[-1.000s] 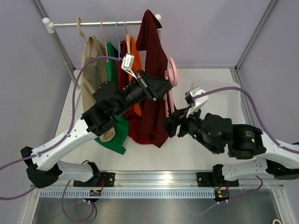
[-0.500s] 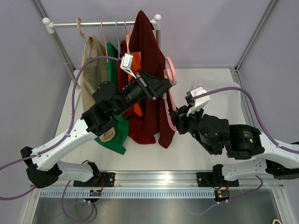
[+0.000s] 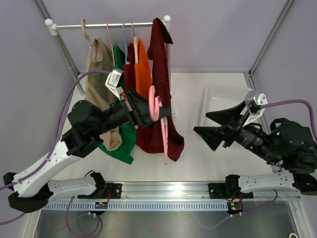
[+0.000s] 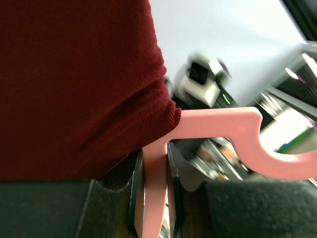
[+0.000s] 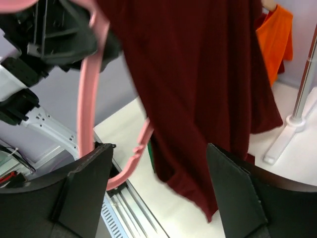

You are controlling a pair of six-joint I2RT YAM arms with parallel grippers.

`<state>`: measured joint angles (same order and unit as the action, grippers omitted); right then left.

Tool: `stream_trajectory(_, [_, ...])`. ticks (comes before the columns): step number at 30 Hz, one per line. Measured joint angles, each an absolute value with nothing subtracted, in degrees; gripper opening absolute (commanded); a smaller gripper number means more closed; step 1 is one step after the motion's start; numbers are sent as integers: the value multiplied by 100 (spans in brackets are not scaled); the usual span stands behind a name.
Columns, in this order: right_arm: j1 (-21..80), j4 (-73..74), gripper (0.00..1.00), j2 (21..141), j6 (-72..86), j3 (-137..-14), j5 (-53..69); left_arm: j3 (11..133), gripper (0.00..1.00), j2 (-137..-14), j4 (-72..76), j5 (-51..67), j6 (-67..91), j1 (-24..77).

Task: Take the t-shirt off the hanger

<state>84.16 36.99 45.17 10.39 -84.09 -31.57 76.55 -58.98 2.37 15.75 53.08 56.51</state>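
The dark red t-shirt [image 3: 159, 64] hangs from the pink hanger and reaches down to the table. My left gripper [image 3: 148, 106] is shut on the neck of the pink hanger [image 3: 158, 105], whose long arm [image 3: 165, 144] hangs down in front of the shirt. In the left wrist view the hanger neck [image 4: 154, 188] is pinched between the jaws, and the shirt [image 4: 74, 84] lies against it. In the right wrist view one end of the hanger [image 5: 85, 109] passes behind the shirt [image 5: 198, 74]. My right gripper [image 3: 202, 123] stands open to the right of the shirt, holding nothing.
A clothes rail [image 3: 99, 24] at the back carries beige [image 3: 99, 69], green [image 3: 119, 64] and orange [image 3: 142, 69] shirts on hangers. A white tray [image 3: 225, 96] lies on the table at the right. The rail's right post [image 5: 302, 94] stands behind the shirt.
My left arm has drawn the pink hanger back toward the near left, lower on the shirt. My right gripper was partly open near the shirt, then opened wide and pulled away to the right.
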Motion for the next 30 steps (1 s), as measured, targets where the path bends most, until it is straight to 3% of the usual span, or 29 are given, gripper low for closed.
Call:
stream_trajectory(3, [8396, 3701, 74, 4799, 760, -8943, -3155, 7279, 0, -5339, 248, 2043, 5485, 5653])
stream_trajectory(6, [8187, 3684, 79, 5122, 530, -9308, -2792, 6930, 0, -4757, 45, 2333, 5586, 5653])
stream_trajectory(8, [7896, 3774, 82, 5395, 436, -9609, -2423, 6814, 0, -4508, -58, 2536, 5647, 5653])
stream_trajectory(12, [7004, 3721, 80, 6114, 351, -10169, -1599, 6748, 0, -4313, -36, 3052, 5811, 5653])
stream_trajectory(17, [6173, 3590, 75, 6606, 346, -10016, 91, 6493, 0, -4268, -113, 3395, 5907, 5653])
stream_trajectory(21, [6167, 3404, 81, 6667, 355, -9662, 1273, 6434, 0, -4329, -143, 3503, 5955, 5653])
stream_trajectory(30, [6143, 3015, 85, 6445, 436, -9188, 2047, 6407, 0, -4335, -132, 3586, 6003, 5658])
